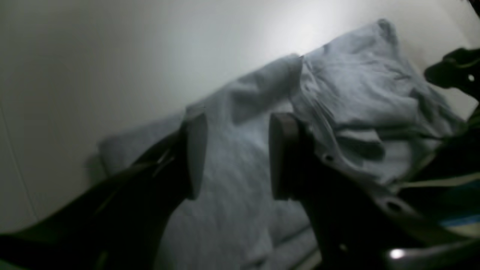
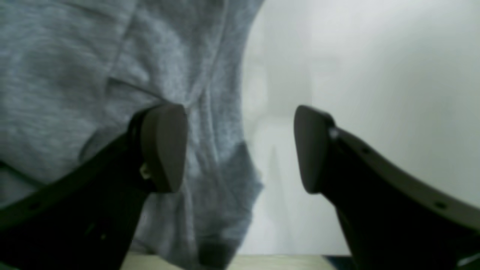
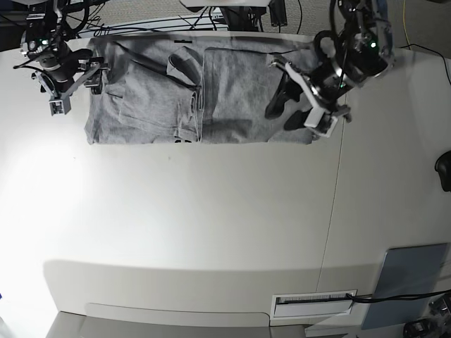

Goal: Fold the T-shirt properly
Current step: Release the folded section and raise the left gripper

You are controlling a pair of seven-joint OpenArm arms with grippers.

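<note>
Lighting: dim, blurred wrist views; sharper base view.
Glare whitens the desk (image 3: 211,211) at left; soft shadow along its near edge.

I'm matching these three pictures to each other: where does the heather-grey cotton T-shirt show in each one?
Left wrist: the heather-grey cotton T-shirt runs from centre to upper right, behind the part-open left gripper.
Right wrist: it fills the left half, behind one finger of the open right gripper.
Base: it lies flat along the top edge.
Shared landmark: the white table.
</note>
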